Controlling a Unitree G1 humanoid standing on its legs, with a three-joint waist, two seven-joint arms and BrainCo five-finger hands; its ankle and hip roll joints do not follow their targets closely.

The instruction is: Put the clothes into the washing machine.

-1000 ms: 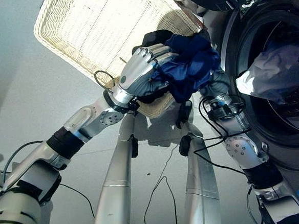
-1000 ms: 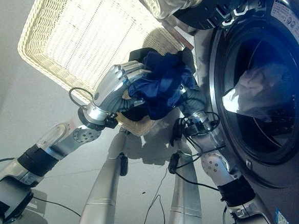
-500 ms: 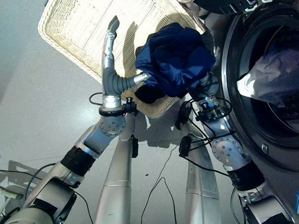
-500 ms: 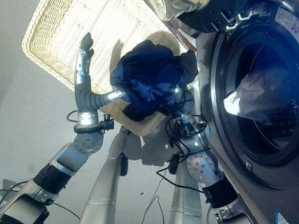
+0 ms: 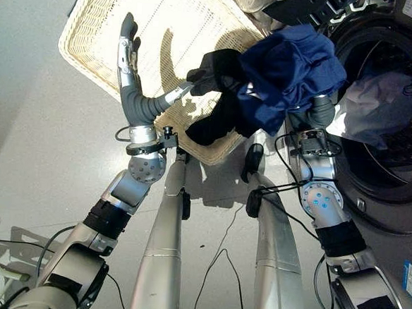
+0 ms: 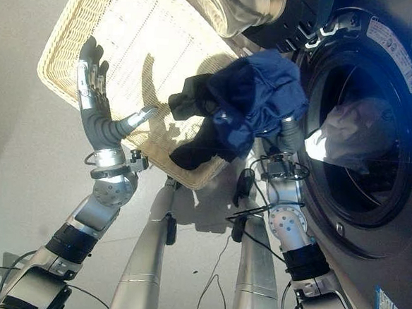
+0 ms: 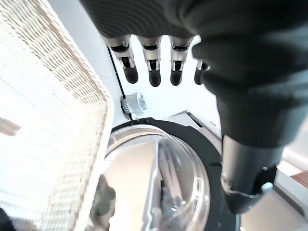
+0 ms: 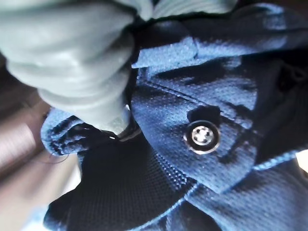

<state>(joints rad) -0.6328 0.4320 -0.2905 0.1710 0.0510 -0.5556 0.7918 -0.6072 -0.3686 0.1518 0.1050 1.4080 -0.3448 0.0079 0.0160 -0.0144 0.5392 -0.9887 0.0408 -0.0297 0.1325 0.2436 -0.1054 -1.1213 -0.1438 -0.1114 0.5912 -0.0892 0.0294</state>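
Note:
A dark blue garment [image 5: 290,68], with a button [image 8: 201,135] showing on it, is bunched over my right hand [image 5: 318,111], which holds it up right in front of the washing machine's round opening [image 5: 402,175]. A black garment [image 5: 219,116] lies in the basket, at the bundle's lower left. My left hand [image 5: 129,43] is raised above the wicker basket [image 5: 102,20], open and apart from the clothes, its fingers [image 7: 151,72] straight. A pale cloth [image 5: 379,103] lies inside the drum.
The wicker basket lies on the grey floor, left of the machine. The machine's glass door [image 7: 159,183] stands swung open beyond the basket, past my left hand's fingertips.
My left hand has let go of the bundle and swung left over the basket. My right arm has carried the blue garment right, to the drum opening.

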